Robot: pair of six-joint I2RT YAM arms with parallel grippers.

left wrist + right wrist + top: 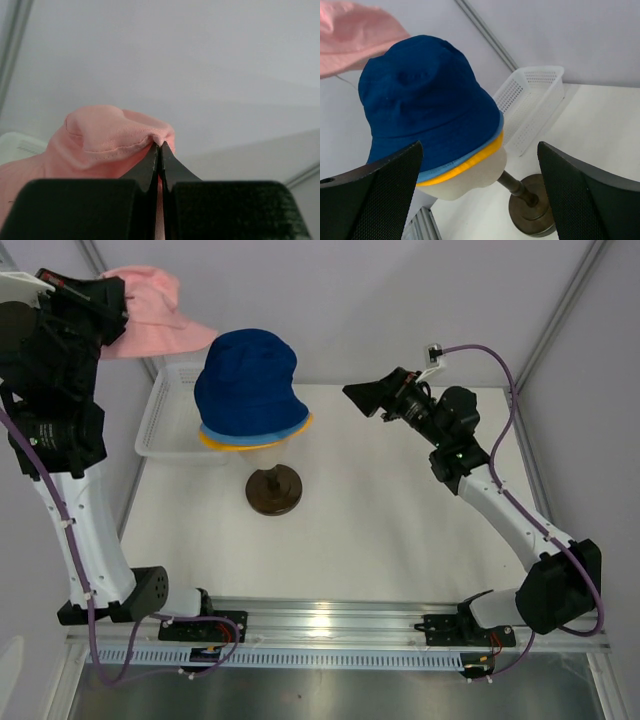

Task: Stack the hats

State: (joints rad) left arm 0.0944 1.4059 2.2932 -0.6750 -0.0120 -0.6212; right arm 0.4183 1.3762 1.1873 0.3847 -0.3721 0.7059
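Observation:
A dark navy hat [245, 380] [427, 95] tops the stack on the cream mannequin head [470, 177]. Under it show the brims of a light blue hat [440, 170] and a yellow hat [478, 157]. Up at the back left, my left gripper [118, 312] [160, 146] is shut on a fold of the pale pink hat [150, 315] [100, 140], which hangs in the air left of and above the stack. My right gripper [365, 398] [479, 145] stands open, just right of the stack and apart from it, with nothing held.
The head's dark brown round base [274, 490] [535, 210] stands mid-table. A white mesh basket [160, 430] [535, 95] lies behind the stack at the left. Frame posts rise at the back corners.

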